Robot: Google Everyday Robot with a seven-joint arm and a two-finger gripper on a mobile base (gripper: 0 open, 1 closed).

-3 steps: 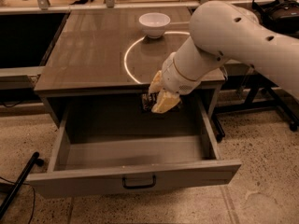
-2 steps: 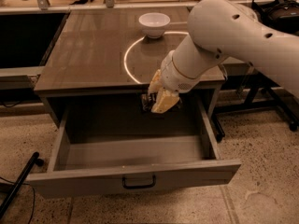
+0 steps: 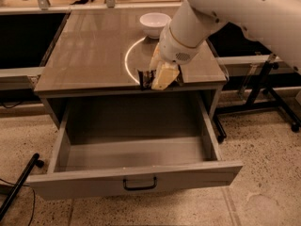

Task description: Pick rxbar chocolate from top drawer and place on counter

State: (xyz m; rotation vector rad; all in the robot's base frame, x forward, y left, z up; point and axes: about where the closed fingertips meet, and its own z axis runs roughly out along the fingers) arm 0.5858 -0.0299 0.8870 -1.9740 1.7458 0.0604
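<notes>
The top drawer (image 3: 136, 185) is pulled wide open below the counter (image 3: 89, 51), and its grey floor shows bare. My gripper (image 3: 157, 79) hangs at the counter's front edge, just above the drawer's back. It is shut on the rxbar chocolate (image 3: 144, 78), a small dark bar with pale stripes that sticks out to the left of the tan fingers (image 3: 163, 75). The bar is level with the counter's edge, next to the near end of the bright arc (image 3: 128, 60).
A white bowl (image 3: 154, 23) stands at the back of the counter, behind my arm (image 3: 225, 8). Black-legged stands (image 3: 277, 102) are on the right and a black bar (image 3: 19, 185) lies on the floor at left. The drawer's black handle (image 3: 139, 184) faces forward.
The gripper has risen with the dark bar from just above the drawer's back up to the counter's front edge. The drawer and bowl have not moved.
</notes>
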